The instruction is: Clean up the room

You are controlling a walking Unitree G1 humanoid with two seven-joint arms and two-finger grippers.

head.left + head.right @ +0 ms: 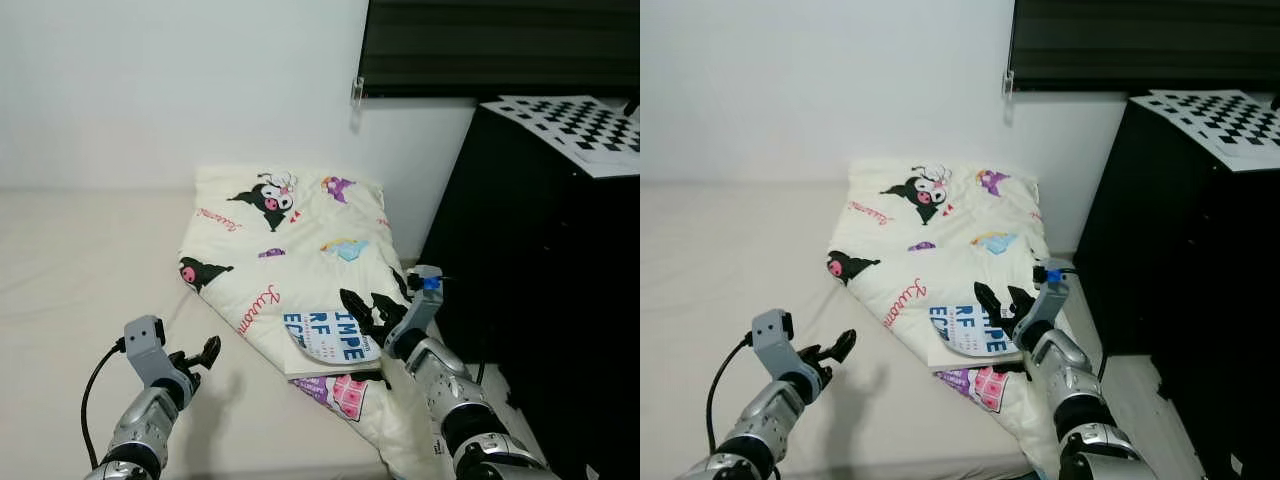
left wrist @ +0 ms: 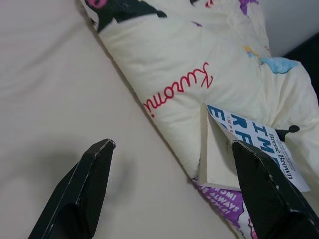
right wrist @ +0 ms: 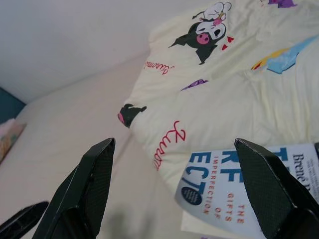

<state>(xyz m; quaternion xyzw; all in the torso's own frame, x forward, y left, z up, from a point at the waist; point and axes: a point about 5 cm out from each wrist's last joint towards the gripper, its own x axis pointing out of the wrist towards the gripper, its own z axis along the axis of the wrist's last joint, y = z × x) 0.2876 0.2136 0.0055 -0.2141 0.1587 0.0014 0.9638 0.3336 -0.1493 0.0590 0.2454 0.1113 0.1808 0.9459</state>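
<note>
A cream Kuromi-print blanket lies folded on the bed, its far edge against the white wall and its right edge running along the bed's right side, next to a tall black cabinet. A paperback book with blue lettering on a white cover rests on the blanket's near corner, its page block facing the open mattress and its near edge just over a purple-and-pink patch of the print.

The right gripper hovers directly above the book's right portion, its two black fingers spread wide with nothing between them; in the right wrist view the book's cover sits between and below the tips. The left gripper hangs over bare mattress to the left of the blanket's slanted edge, fingers also spread and empty, with the book's corner visible ahead of it in the left wrist view.

Most of the left side of the bed is plain beige sheet. To the right, only a narrow gap separates the blanket's edge from the cabinet, whose top carries a checkerboard sheet. A dark window blind hangs above the bed's far corner.
</note>
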